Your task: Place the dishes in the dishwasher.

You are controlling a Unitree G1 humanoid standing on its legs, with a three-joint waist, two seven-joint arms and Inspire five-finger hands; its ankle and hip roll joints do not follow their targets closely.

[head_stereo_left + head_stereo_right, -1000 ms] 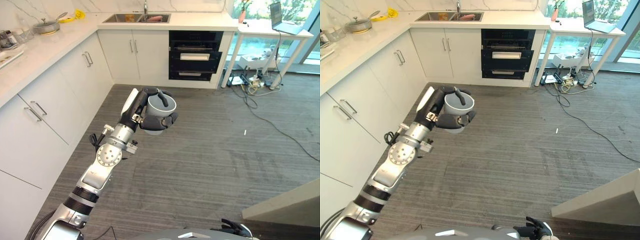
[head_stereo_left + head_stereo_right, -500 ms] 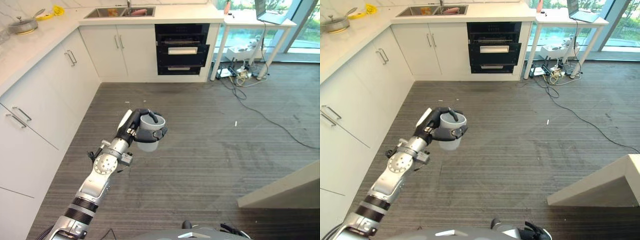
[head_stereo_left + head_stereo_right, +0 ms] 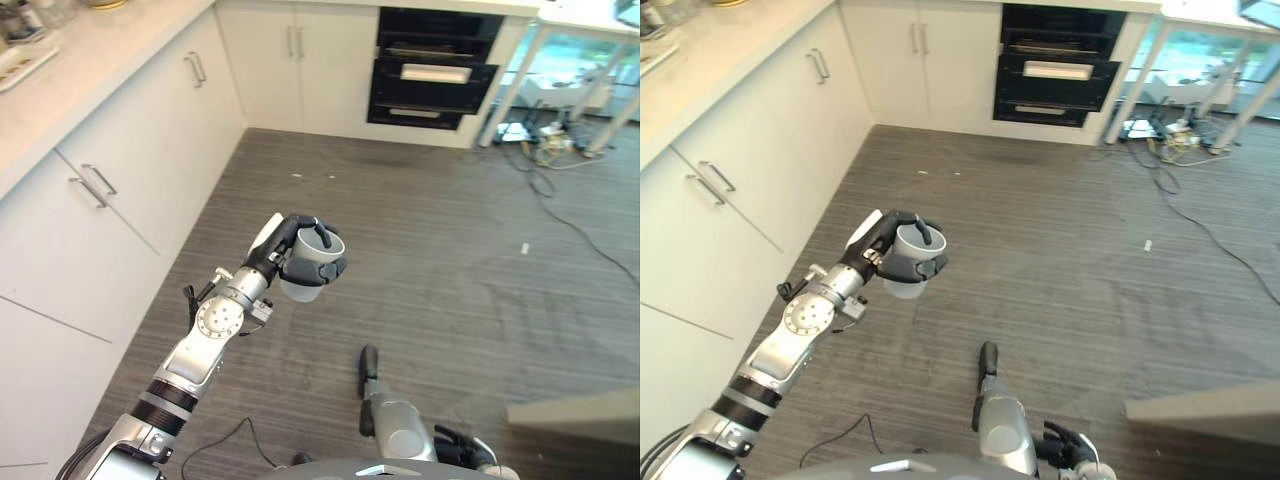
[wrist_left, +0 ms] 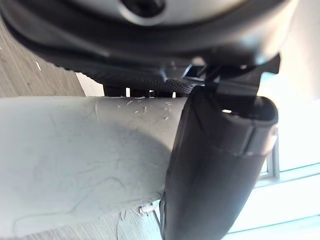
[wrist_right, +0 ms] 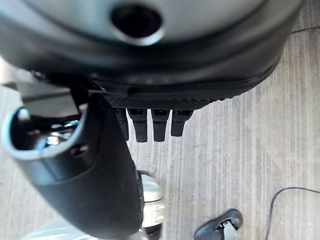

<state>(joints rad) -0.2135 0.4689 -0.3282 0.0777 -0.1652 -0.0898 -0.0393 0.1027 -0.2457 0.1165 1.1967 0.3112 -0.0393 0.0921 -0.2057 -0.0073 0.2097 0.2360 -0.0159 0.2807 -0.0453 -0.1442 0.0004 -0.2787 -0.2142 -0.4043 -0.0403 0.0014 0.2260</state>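
Observation:
A grey cup (image 3: 315, 262) hangs above the dark floor, upright, with my left hand (image 3: 283, 238) shut on it. A finger hooks over the rim into the cup and the thumb and other fingers wrap round its outside. The left wrist view shows the cup's pale scratched wall (image 4: 75, 160) against the dark thumb (image 4: 215, 165). A black built-in appliance (image 3: 432, 70) stands in the cabinet row at the far side, its front partly open. My right hand (image 3: 1065, 445) hangs low at the bottom edge, holding nothing, its fingers (image 5: 150, 125) relaxed over the floor.
White cabinets (image 3: 120, 170) under a pale counter (image 3: 90, 50) run along the left. A white table's legs and loose cables (image 3: 560, 140) sit at the far right. A light slab (image 3: 580, 410) juts in at the lower right.
The whole picture has shifted, so the camera has moved; the cabinets on the left now look nearer. The cup stays in my left hand in the same grip.

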